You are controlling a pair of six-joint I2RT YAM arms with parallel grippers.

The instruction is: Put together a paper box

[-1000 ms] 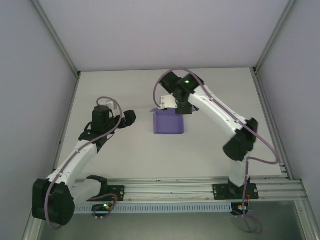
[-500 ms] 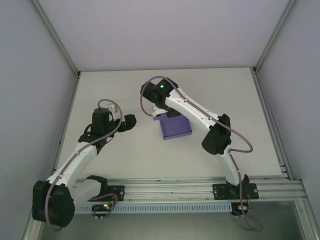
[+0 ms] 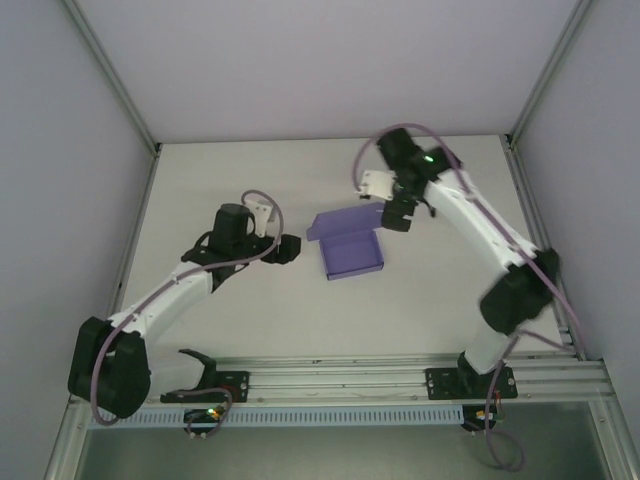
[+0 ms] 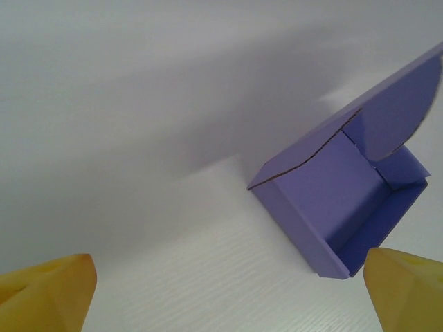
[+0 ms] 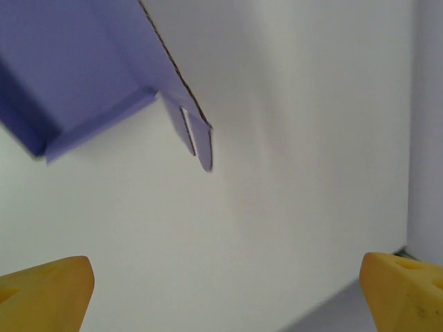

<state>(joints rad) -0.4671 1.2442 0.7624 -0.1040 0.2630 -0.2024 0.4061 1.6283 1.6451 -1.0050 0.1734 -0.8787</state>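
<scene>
The purple paper box (image 3: 350,250) rests on the white table near its middle, its tray folded up and its lid flap (image 3: 337,222) raised at the back. In the left wrist view the paper box (image 4: 339,207) lies ahead and to the right, lid up. My left gripper (image 3: 292,249) is open, a short way left of the box, with nothing between its yellow fingertips (image 4: 52,290). My right gripper (image 3: 398,216) is open, just right of the lid and apart from it. In the right wrist view the box (image 5: 83,76) is at the upper left, beyond the fingertips (image 5: 401,290).
The white table (image 3: 250,180) is walled by grey panels on the left, back and right. An aluminium rail (image 3: 360,375) with both arm bases runs along the near edge. The right arm's elbow (image 3: 515,300) hangs over the right side.
My right gripper has opened, let go of the box and swung off to the right. The lid now stands open. My left gripper has moved right, closer to the box.
</scene>
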